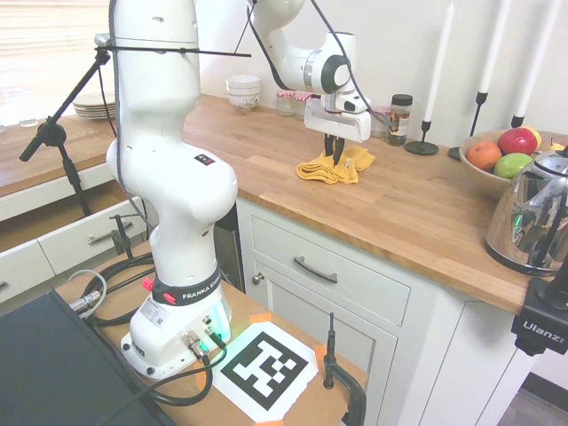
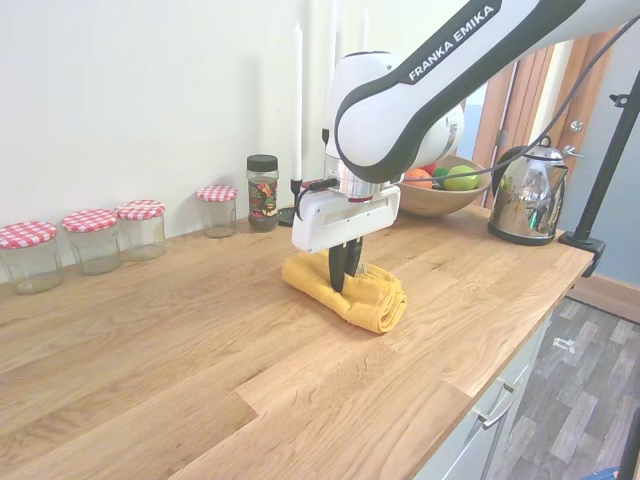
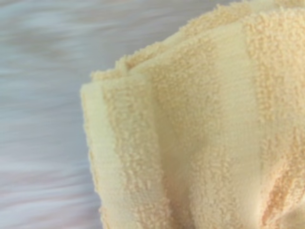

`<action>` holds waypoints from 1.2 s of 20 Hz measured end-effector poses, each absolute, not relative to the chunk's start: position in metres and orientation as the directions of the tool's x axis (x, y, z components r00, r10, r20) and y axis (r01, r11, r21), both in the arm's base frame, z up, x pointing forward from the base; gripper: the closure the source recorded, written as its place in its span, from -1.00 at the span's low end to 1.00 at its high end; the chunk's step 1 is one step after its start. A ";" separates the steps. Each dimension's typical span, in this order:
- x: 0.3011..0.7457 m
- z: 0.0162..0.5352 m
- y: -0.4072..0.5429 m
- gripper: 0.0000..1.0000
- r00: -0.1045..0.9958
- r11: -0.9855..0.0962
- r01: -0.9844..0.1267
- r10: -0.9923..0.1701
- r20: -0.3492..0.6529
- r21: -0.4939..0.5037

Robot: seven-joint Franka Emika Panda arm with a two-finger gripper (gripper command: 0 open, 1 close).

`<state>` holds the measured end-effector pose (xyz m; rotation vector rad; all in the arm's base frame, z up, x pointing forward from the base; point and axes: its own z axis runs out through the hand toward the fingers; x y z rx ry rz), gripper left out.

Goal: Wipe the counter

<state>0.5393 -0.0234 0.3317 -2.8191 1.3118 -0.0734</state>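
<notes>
Here, in the first exterior view, the gripper (image 1: 336, 156) pinches a bunched yellow cloth (image 1: 335, 166) on the counter (image 1: 417, 209), wiping apparently under way. From the second exterior view, fingers narrow into cloth beside a spice jar (image 2: 262, 192); next, a steady pressed sweep. The wrist view shows terry folds.

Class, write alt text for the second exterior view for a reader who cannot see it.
A white robot arm's gripper presses shut on a folded yellow towel lying on a wooden counter. Behind stand checked-lid jars, a spice jar, a fruit bowl and a kettle.
</notes>
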 end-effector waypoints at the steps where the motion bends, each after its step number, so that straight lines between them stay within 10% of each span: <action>1: 0.539 0.332 -0.041 1.00 0.634 -0.634 -0.772 -0.773 0.025 -0.054; 14: 0.535 0.331 -0.205 1.00 0.521 -0.517 -0.849 -0.853 -0.014 -0.108; 15: 0.534 0.331 -0.208 -1.00 0.516 -0.511 -0.853 -0.857 -0.016 -0.109; 24: 0.531 0.332 -0.211 -1.00 0.514 -0.510 -0.854 -0.857 -0.021 -0.105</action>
